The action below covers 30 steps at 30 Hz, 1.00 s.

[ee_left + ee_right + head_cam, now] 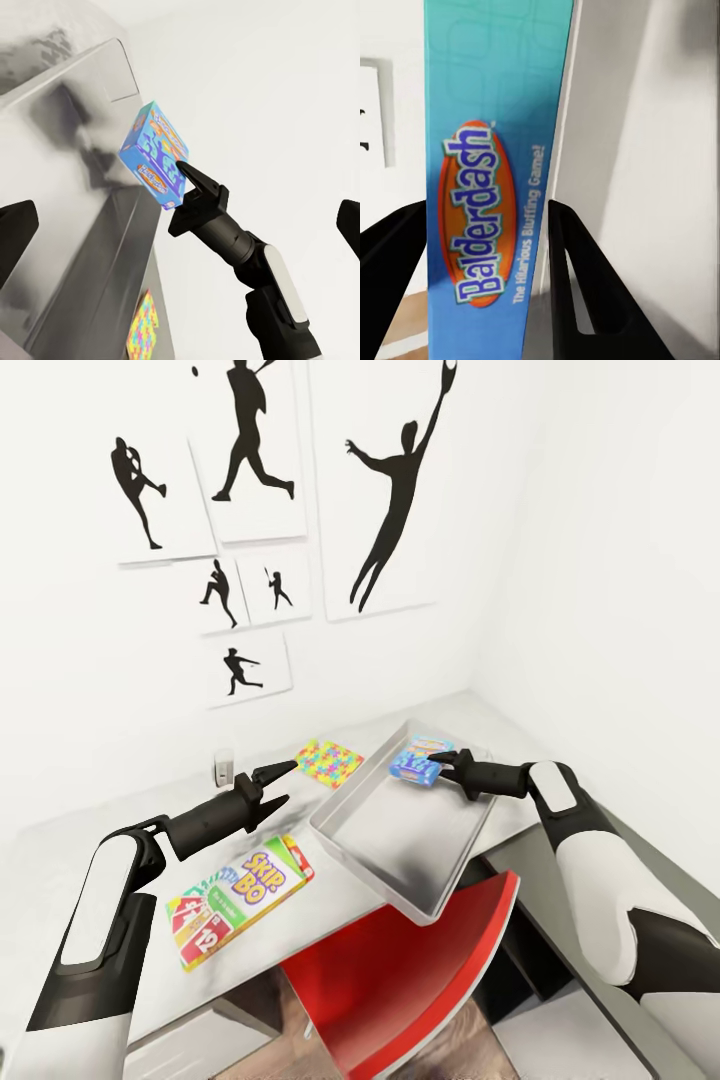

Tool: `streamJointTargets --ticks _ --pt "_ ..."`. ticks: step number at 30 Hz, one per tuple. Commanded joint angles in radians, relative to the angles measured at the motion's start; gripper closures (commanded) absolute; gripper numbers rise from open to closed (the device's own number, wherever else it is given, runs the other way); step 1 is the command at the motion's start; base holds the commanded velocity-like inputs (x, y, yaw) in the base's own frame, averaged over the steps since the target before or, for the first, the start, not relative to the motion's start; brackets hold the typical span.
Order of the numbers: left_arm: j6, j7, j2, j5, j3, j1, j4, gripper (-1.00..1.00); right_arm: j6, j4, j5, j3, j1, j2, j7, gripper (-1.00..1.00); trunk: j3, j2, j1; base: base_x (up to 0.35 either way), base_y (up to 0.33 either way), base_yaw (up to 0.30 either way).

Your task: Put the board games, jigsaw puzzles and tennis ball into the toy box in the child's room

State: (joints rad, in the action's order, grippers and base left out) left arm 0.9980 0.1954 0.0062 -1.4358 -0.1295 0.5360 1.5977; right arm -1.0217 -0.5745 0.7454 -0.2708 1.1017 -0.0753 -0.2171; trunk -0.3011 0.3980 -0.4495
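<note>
The grey surface (90, 860) runs along the white wall beneath 6 black silhouette posters (395, 490). On it sits the toy box (400, 840), a shallow metal tray that reaches the surface's front edge, above a red chair (420, 980). The Skip-Bo board game (240, 900) lies flat on the surface just beside the box, near the left arm. The jigsaw puzzle (330, 762) lies flat beside the box's left side. The right gripper (436, 763) has its fingers closed on the blue Balderdash board game (418, 760), held over the box's far end. The left gripper (283, 784) hovers above the surface, its 2 fingers spread wide around nothing.
</note>
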Motion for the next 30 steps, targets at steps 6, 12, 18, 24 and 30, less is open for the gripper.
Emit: streamJointTargets --ticks 6,12,18,24,30 --pt "0.004 0.01 0.0 -0.011 -0.001 0.001 0.001 -1.0 0.044 0.001 -0.008 -0.005 0.001 0.0 -0.01 1.0 -0.012 0.002 -0.001 0.0 0.0 0.0" --pt "0.004 0.01 0.0 -0.011 -0.001 0.001 0.001 -1.0 0.063 0.002 -0.008 -0.005 0.001 0.002 -0.01 1.0 -0.021 0.002 -0.001 0.0 0.0 0.0" --pt "0.004 0.01 0.0 -0.011 -0.001 0.001 0.001 -1.0 0.07 0.002 -0.008 -0.004 0.001 0.005 -0.01 1.0 -0.031 0.002 -0.001 0.0 0.0 0.0" --pt "0.004 0.01 0.0 -0.011 -0.001 0.001 0.002 -1.0 0.071 0.002 -0.008 -0.004 0.001 0.007 -0.01 1.0 -0.041 0.002 -0.001 0.0 0.0 0.0" --pt "0.004 0.01 0.0 -0.011 -0.001 0.001 0.002 -1.0 0.073 0.002 -0.008 -0.003 0.001 0.011 -0.01 1.0 -0.05 0.002 -0.001 0.0 0.0 0.0"
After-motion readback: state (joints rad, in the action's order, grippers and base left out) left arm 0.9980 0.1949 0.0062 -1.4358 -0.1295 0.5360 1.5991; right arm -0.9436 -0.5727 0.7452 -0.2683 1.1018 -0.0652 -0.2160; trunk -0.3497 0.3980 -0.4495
